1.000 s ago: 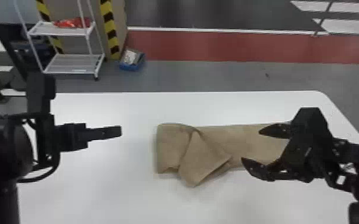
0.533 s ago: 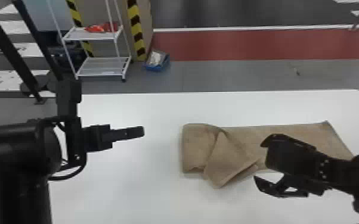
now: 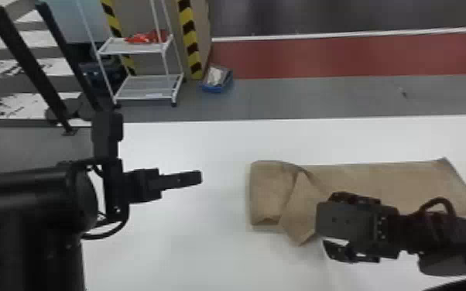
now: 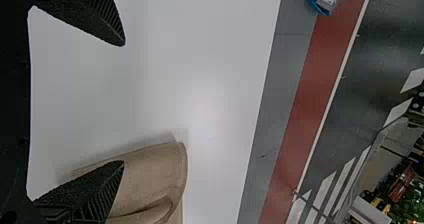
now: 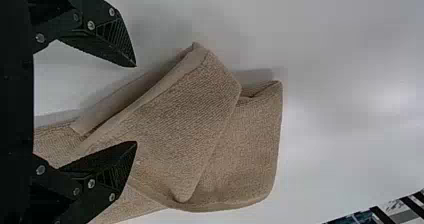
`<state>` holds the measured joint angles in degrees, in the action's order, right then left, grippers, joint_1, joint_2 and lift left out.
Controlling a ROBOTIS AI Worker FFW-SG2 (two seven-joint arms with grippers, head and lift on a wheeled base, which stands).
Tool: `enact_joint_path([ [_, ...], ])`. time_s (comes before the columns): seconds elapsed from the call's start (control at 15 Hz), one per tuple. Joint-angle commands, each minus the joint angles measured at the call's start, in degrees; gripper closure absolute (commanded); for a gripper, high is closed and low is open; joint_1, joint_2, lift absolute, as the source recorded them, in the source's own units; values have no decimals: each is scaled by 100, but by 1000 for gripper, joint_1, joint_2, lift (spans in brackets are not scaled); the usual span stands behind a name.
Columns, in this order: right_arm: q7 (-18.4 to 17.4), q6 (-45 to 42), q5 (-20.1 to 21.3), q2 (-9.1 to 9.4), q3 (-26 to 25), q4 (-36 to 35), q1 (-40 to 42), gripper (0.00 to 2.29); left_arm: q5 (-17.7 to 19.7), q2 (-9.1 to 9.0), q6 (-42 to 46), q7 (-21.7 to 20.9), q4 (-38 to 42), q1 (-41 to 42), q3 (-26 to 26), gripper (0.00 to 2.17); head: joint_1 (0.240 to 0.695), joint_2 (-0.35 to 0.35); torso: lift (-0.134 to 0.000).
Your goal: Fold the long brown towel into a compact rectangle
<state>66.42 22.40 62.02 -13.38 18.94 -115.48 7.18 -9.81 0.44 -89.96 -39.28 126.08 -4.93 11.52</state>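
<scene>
In the head view my left gripper [image 3: 182, 180] is over the table, left of the brown towel [image 3: 383, 180] and apart from it. The towel lies long across the table, its left end folded over with a slanted flap [image 3: 302, 213] on top. My right gripper [image 3: 327, 220] is above the towel's near edge, beside that flap. In the left wrist view the left gripper [image 4: 124, 104] is open, the towel's folded end [image 4: 155, 179] beyond one finger. In the right wrist view the right gripper [image 5: 136, 104] is open with nothing held, close to the flap [image 5: 185, 114].
The towel rests on a white table [image 3: 189, 251]. Beyond its far edge stand a white shelf cart [image 3: 147, 93] with a red item on it and a blue bin [image 3: 216, 79] on the floor. Dark posts [image 3: 31, 65] rise at the far left.
The head view has swung left, so the table and towel appear farther right. My right gripper has turned and moved left relative to the towel, toward its folded end. The towel looks unchanged.
</scene>
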Motion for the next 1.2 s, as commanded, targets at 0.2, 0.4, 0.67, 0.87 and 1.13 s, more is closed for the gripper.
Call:
enact_joint_path([
  [0.2, 11, 6, 187, 195, 233, 412, -270, 475, 75, -59, -7, 0, 5, 71, 157, 36, 695, 158, -124],
  [0.4, 90, 23, 187, 195, 259, 412, -296, 478, 119, -59, -7, 0, 5, 80, 184, 36, 695, 172, -124],
  [0.67, 161, 23, 161, 195, 251, 395, -287, 620, 119, -59, -7, 0, -22, 62, 175, 36, 695, 177, -124],
  [0.87, 178, 23, 135, 195, 215, 342, -261, 704, 119, -59, -7, 0, -39, 71, 175, 36, 695, 177, -124],
  [1.13, 187, 41, 73, 169, 128, 228, -234, 880, 110, -59, -7, 0, -48, 71, 166, 36, 695, 173, -124],
])
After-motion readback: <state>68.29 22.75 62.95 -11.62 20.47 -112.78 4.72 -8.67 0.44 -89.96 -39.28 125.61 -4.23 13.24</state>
